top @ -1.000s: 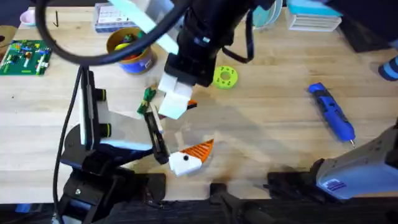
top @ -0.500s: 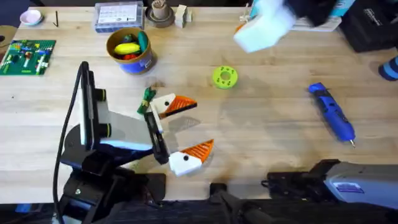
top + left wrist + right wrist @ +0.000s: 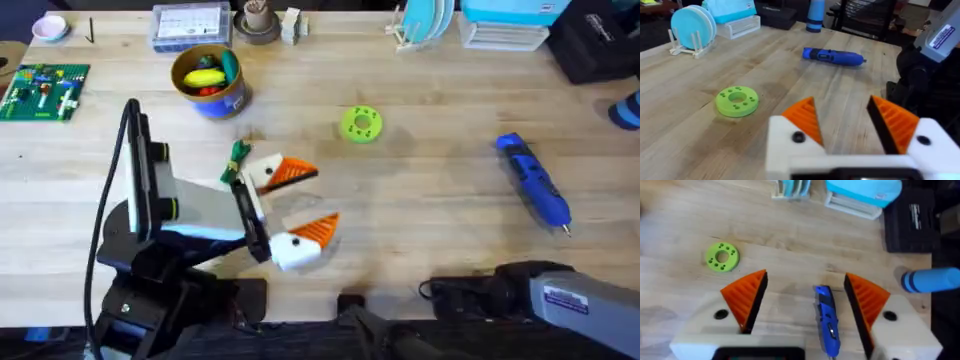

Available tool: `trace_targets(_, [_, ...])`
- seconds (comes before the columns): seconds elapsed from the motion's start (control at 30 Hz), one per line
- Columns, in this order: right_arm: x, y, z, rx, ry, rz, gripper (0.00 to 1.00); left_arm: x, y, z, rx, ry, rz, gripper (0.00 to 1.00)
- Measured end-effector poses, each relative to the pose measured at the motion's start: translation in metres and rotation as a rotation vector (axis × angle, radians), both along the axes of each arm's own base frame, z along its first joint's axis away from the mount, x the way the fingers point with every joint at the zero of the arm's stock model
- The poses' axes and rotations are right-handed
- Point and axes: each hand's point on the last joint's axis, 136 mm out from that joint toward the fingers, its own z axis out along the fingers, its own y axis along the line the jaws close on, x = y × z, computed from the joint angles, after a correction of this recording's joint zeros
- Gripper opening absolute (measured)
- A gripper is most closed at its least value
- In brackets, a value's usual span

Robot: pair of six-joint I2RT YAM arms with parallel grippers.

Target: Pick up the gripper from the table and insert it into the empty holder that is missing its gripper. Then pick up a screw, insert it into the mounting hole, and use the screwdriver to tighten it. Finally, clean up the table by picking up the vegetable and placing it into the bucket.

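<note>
We see the left gripper [image 3: 300, 200] at table centre, fingers spread and empty. The right gripper [image 3: 805, 297] is likewise spread and empty above the blue screwdriver [image 3: 533, 181], at three o'clock. The bucket [image 3: 208, 80] sits at eleven o'clock.

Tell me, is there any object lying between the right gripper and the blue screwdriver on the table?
Nothing visible stands in the way. In the right wrist view the right gripper is open, and the screwdriver lies on bare wood between its fingers. The green disc sits well off to one side.
</note>
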Motion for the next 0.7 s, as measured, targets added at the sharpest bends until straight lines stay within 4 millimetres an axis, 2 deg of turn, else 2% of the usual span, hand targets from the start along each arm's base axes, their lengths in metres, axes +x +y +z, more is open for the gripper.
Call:
trace_targets(0.13, [-0.002,-0.017,-0.008,0.030,0.031,-0.077,0.994,0.001,0.000,0.000,0.000,-0.001,0.005,0.156])
trace_targets(0.17, [-0.002,-0.021,-0.013,0.034,0.046,-0.094,0.994,0.001,0.000,0.000,0.002,-0.005,0.006,0.045])
trace_targets(0.27, [-0.003,-0.034,-0.038,0.043,0.121,-0.150,0.994,0.001,0.000,0.000,0.003,-0.007,0.007,0.010])
trace_targets(0.53, [0.008,-0.058,-0.136,0.067,0.357,-0.253,0.994,0.001,0.000,0.000,0.003,-0.007,0.007,0.010])
trace_targets(0.7, [-0.003,-0.073,-0.185,-0.013,0.565,-0.303,0.994,0.001,0.000,0.000,0.003,-0.007,0.007,0.010])
